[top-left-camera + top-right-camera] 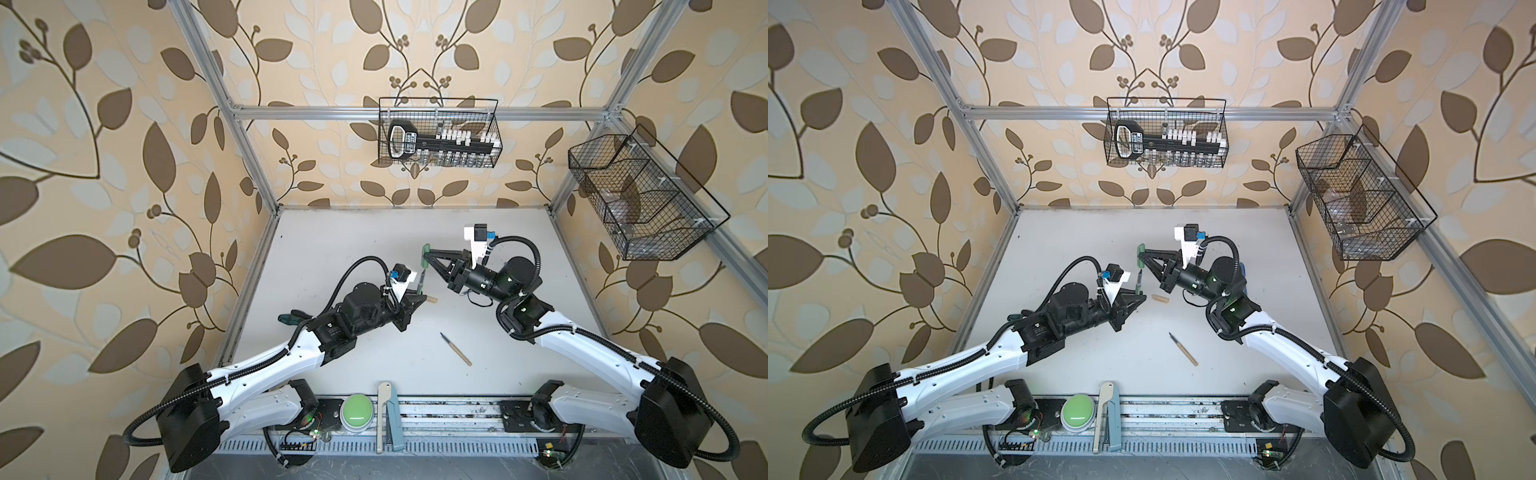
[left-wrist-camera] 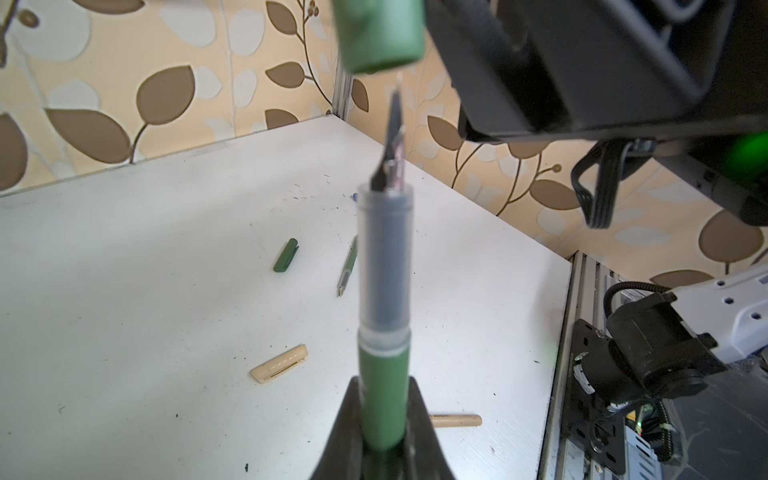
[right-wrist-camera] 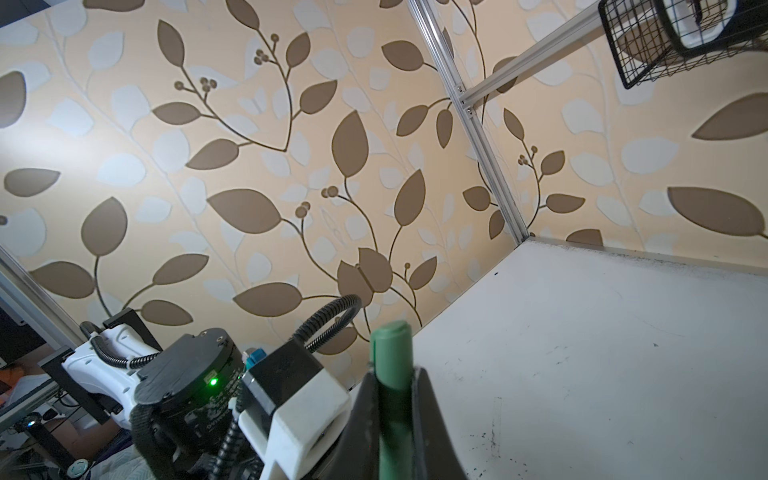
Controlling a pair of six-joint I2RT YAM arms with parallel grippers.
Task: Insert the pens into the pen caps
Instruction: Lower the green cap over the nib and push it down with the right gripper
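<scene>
My left gripper (image 2: 382,382) (image 1: 420,296) is shut on a dark green pen (image 2: 385,266) (image 1: 422,279), whose dark tip points at a dark green pen cap (image 2: 380,33) (image 1: 424,250). My right gripper (image 3: 395,372) (image 1: 430,258) is shut on that cap (image 3: 390,345). The tip stands just short of the cap's open mouth, a small gap apart. A tan cap (image 2: 279,369) (image 1: 1160,298) lies beside my left gripper, and a tan pen (image 1: 456,349) (image 1: 1183,349) lies nearer the front. The left wrist view also shows a second green cap (image 2: 286,261) and a second green pen (image 2: 348,270) on the table.
The white table (image 1: 332,249) is walled by an aluminium frame and leaf wallpaper. A wire basket (image 1: 438,133) hangs on the back wall, another (image 1: 640,199) on the right wall. A green button (image 1: 356,409) and a white-and-blue tool (image 1: 388,415) sit at the front rail.
</scene>
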